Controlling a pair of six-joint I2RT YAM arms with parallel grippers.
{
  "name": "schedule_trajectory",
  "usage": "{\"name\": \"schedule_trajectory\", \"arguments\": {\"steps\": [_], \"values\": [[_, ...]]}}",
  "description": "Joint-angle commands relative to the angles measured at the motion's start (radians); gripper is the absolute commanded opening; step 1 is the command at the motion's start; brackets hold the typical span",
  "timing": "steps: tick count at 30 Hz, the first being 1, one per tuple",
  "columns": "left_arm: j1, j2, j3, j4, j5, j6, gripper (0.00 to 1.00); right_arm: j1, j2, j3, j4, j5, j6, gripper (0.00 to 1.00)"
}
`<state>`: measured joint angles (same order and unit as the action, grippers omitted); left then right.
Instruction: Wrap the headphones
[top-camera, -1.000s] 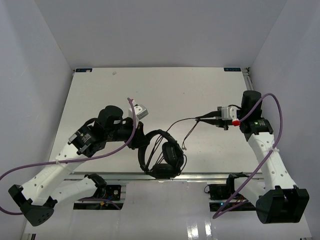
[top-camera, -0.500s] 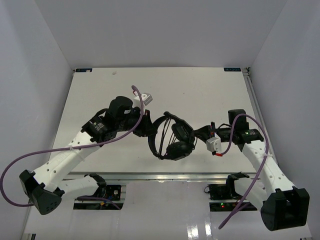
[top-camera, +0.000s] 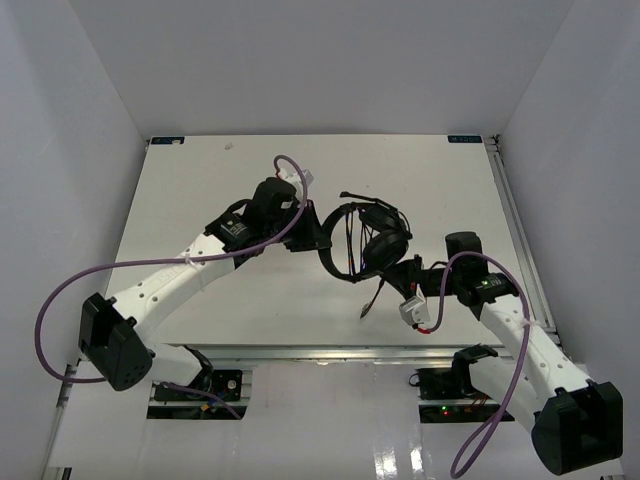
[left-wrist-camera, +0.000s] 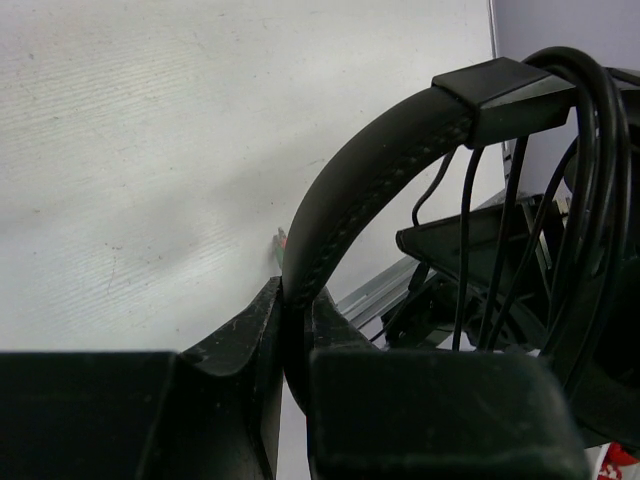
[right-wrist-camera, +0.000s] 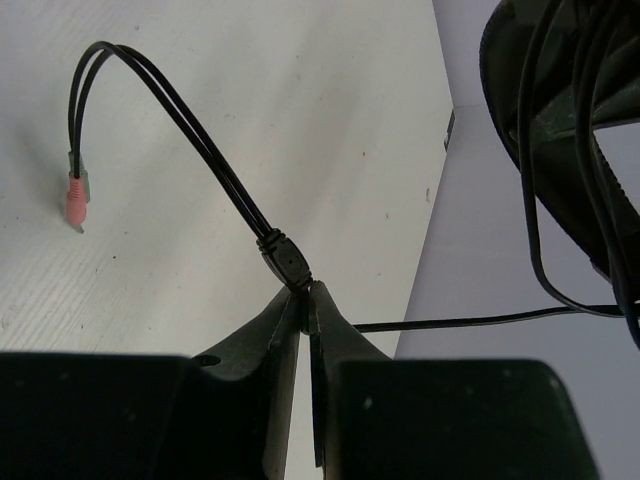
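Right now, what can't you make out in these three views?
- Top view: how many turns the thin dark cord makes around the small black over-ear headphones; too small, tangled.
- Top view: right tool's pinch on the cord; too small and dark.
- Left wrist view: ear cups; mostly past the right edge, behind cord loops.
- Right wrist view: headphones cropped by the top right corner.
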<state>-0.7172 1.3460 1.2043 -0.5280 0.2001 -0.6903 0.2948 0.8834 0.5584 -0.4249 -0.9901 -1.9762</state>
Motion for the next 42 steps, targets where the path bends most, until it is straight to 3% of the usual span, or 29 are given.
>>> {"name": "schedule_trajectory", "arguments": {"steps": [1,21,26,32,35,38,40,42], "values": [[0.005,0.025,0.076,0.090,-0.055,-0.077,0.00,0.016,-0.011,-0.029,0.044,0.043,-0.117,0.13],[0.005,0.237,0.084,0.133,-0.257,-0.097,0.00,0.110,0.052,-0.051,-0.033,0.162,-0.255,0.17],[0.005,0.304,0.072,0.144,-0.294,-0.110,0.00,0.113,0.084,-0.063,0.001,0.184,-0.266,0.22],[0.005,0.389,0.088,0.166,-0.309,-0.117,0.00,0.113,0.088,-0.097,-0.031,0.186,-0.309,0.37],[0.007,0.428,0.109,0.164,-0.327,-0.118,0.00,0.113,0.066,-0.073,-0.062,0.162,-0.210,0.46],[0.007,0.456,0.124,0.165,-0.341,-0.119,0.00,0.125,0.042,-0.032,-0.058,0.135,-0.005,0.55],[0.006,0.465,0.130,0.165,-0.346,-0.121,0.00,0.127,0.021,-0.009,0.012,0.137,0.215,0.69],[0.006,0.464,0.129,0.166,-0.362,-0.126,0.00,0.129,-0.002,0.020,0.100,0.147,0.590,0.75]]}}
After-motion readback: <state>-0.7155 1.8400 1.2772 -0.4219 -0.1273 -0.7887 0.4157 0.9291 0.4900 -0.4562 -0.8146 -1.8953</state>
